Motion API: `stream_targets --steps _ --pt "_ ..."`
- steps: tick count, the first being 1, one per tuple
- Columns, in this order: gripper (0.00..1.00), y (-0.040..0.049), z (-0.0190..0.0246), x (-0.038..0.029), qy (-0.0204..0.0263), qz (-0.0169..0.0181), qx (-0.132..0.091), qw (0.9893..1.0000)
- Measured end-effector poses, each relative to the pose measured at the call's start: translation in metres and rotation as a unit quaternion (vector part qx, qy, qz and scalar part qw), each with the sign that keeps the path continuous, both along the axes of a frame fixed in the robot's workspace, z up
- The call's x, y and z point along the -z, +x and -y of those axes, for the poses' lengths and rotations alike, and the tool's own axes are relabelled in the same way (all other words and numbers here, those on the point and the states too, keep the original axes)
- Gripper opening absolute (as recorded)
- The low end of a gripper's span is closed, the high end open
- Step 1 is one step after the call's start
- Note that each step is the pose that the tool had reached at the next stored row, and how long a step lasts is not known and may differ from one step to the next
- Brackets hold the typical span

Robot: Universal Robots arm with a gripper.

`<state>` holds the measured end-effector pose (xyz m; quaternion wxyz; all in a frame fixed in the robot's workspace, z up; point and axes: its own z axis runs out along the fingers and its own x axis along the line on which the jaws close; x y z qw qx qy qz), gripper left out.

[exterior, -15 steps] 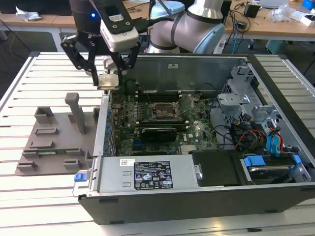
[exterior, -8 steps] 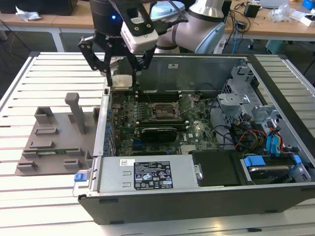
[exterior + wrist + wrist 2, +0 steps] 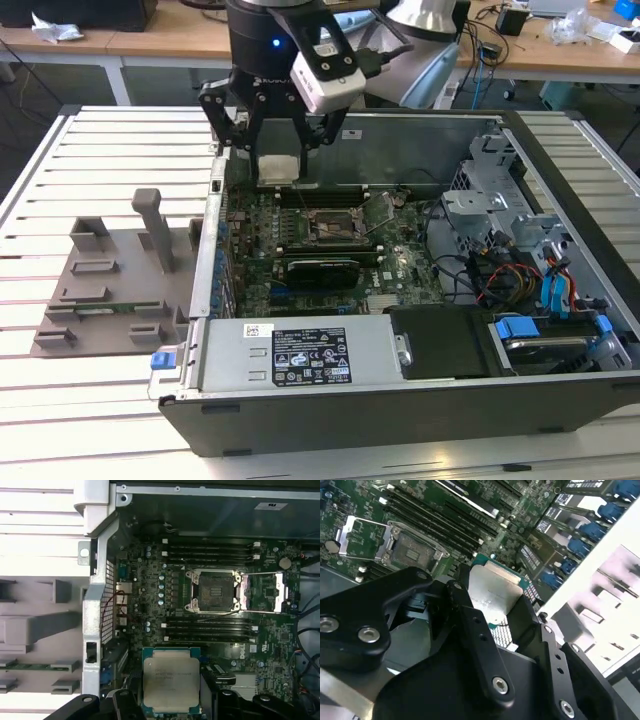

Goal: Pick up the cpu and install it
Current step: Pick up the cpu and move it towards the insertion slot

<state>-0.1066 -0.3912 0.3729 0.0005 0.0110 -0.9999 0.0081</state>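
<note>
My gripper (image 3: 279,163) is shut on the cpu (image 3: 278,168), a flat silvery square chip. It hangs over the far left corner of the open computer case (image 3: 560,180), near the case wall. In both wrist views the cpu (image 3: 171,680) (image 3: 495,592) sits flat between the black fingers (image 3: 123,701), its metal lid facing the cameras. The motherboard's dark socket (image 3: 335,227) (image 3: 216,591) (image 3: 412,551) lies open with its metal frame swung aside. The chip is apart from the socket, off to one side and above the board.
A grey slotted fixture plate (image 3: 110,285) with upright posts lies on the slatted table at the exterior view's left. Inside the case are memory slots (image 3: 207,550), a card (image 3: 320,268), a power supply (image 3: 300,350) and a drive cage with blue clips (image 3: 545,300).
</note>
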Motion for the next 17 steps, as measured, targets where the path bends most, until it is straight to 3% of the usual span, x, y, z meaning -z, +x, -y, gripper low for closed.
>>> stream_targets --steps 7,11,17 --pt "0.55 0.0209 -0.0015 0.0058 0.0000 -0.0012 0.000 1.0000" --pt "0.55 0.0330 -0.0036 0.0148 0.0000 -0.0022 0.000 1.0000" --pt "0.55 0.0536 -0.0198 0.0309 0.0001 -0.0040 0.000 1.0000"
